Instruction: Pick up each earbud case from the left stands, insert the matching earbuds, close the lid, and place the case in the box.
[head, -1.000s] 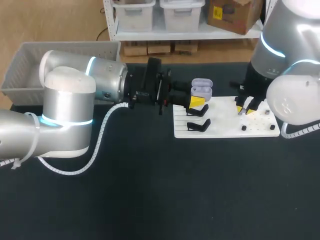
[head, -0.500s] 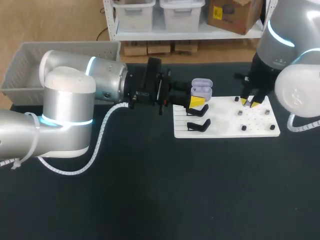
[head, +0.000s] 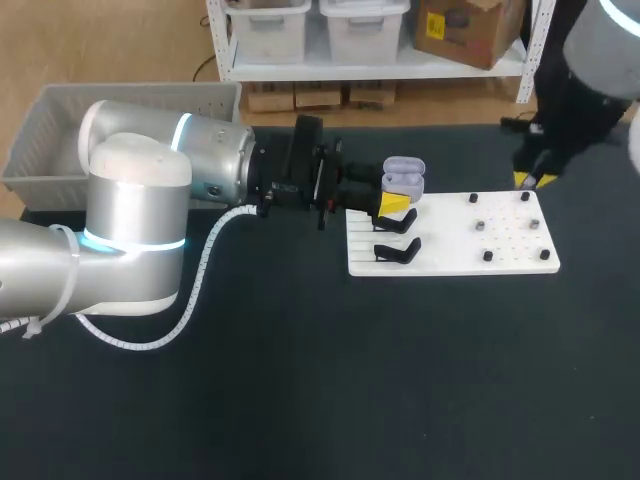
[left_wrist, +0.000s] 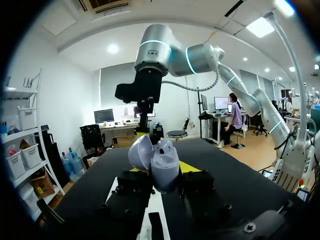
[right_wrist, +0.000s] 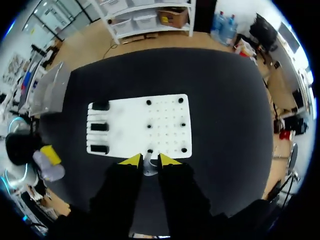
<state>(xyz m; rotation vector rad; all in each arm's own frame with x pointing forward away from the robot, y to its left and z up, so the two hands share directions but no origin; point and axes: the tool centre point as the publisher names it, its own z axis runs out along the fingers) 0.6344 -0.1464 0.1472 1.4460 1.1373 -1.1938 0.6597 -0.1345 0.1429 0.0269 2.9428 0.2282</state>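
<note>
The left claw (head: 396, 203), at the centre of the frame by the left end of the white board (head: 450, 258), is clenched on the lavender earbud case (head: 403, 177), whose lid stands open. The right claw (head: 535, 181), at upper right near the board's far right corner, grips a small pale earbud (right_wrist: 149, 167) between its tips. The grey box (head: 60, 120) sits at upper left of the desk (head: 300, 380), well apart from the case.

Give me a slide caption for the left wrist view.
Left gripper holds the open lilac earbud case; right arm hangs beyond.
</note>
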